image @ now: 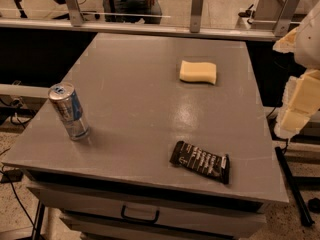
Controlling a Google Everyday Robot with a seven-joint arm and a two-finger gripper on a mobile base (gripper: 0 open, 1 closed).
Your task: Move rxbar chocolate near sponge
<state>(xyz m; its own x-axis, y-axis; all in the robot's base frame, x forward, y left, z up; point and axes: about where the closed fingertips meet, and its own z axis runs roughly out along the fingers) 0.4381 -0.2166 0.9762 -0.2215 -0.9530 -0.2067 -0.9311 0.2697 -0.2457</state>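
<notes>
The rxbar chocolate (201,161) lies flat in its glossy black wrapper with white lettering near the front right edge of the grey table (140,104). The pale yellow sponge (198,72) lies at the back right of the table, well apart from the bar. My gripper (298,104) hangs at the right edge of the view, beyond the table's right side, above floor level and to the right of both the bar and the sponge. It holds nothing that I can see.
A silver-blue drink can (69,111) stands upright near the table's left front. A drawer with a handle (140,215) sits under the tabletop. A metal rail with posts (196,11) runs behind the table. Cables lie on the floor at left.
</notes>
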